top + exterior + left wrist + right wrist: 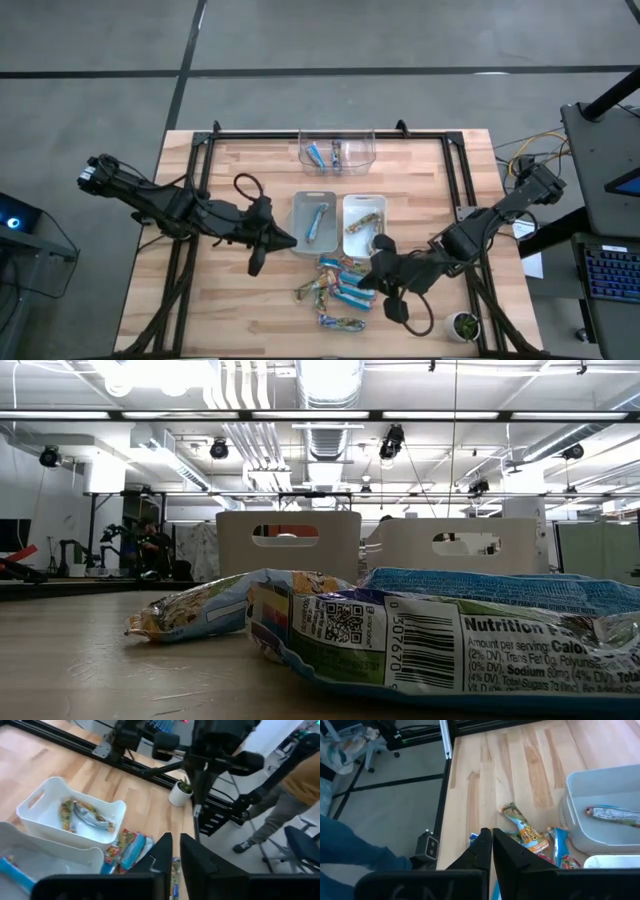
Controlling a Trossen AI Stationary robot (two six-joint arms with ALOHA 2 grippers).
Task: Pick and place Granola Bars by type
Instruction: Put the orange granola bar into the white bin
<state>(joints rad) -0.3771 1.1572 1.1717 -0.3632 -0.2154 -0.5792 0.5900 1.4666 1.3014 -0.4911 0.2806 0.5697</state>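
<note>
Several Granola Bars [335, 285] piled just beside right claw [374, 274], fingers together.

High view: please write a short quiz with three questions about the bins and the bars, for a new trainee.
1. True or false: the grey bin holds a blue bar.
2. Which bin holds the greenish-gold bars? A) the clear bin B) the white bin C) the grey bin
3. Fill in: the loose bars on the table lie nearest the ___ claw.

Key: 1 true; 2 B; 3 right, the right claw.
</note>
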